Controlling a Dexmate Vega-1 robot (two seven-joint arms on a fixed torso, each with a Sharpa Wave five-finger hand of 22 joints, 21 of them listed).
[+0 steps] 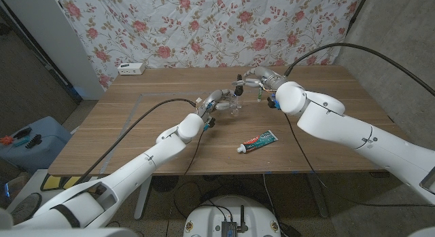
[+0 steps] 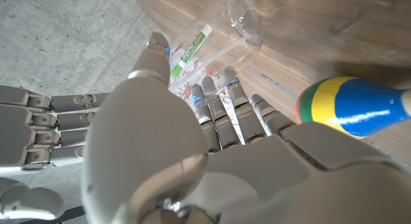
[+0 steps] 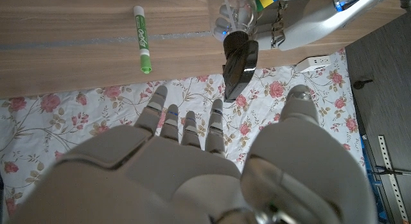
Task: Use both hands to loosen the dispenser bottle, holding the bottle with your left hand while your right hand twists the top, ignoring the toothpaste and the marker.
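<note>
The left hand is gripping the clear dispenser bottle around its body, holding it near the middle of the wooden table. The right hand is hovering just beyond the bottle's dark top, fingers spread and holding nothing. The toothpaste is lying nearer the robot than the bottle. The green marker is lying beside the bottle, seemingly clear of both hands, though that is hard to tell.

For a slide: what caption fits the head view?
Left hand holds the clear plastic dispenser bottle; right hand near its top, toothpaste tube aside.
</note>
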